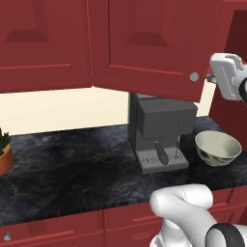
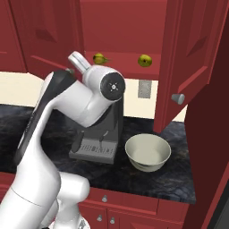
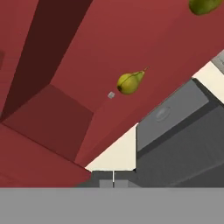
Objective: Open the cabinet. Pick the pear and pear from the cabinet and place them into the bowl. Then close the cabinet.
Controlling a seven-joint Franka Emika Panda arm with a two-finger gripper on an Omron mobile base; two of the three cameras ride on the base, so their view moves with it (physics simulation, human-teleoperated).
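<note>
Two pears, one (image 2: 100, 58) left and one (image 2: 144, 60) right, sit on the open cabinet's shelf (image 2: 123, 71), above the coffee machine (image 2: 100, 134) and bowl (image 2: 147, 152). The gripper's (image 3: 113, 180) fingertips are together and empty; it should spread them before reaching the nearer pear.

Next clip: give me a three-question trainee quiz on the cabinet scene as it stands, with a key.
1. True or false: both doors of the cabinet stand open.
2. How many pears lie on the cabinet shelf, and is either in the bowl?
3. Multiple choice: the coffee machine stands (A) left of the bowl in the left base view, (B) inside the cabinet, (C) on the floor.

Key
1. True: the right door and the left door are swung out.
2. Two, a left pear and a right pear; the bowl holds neither.
3. A.
</note>
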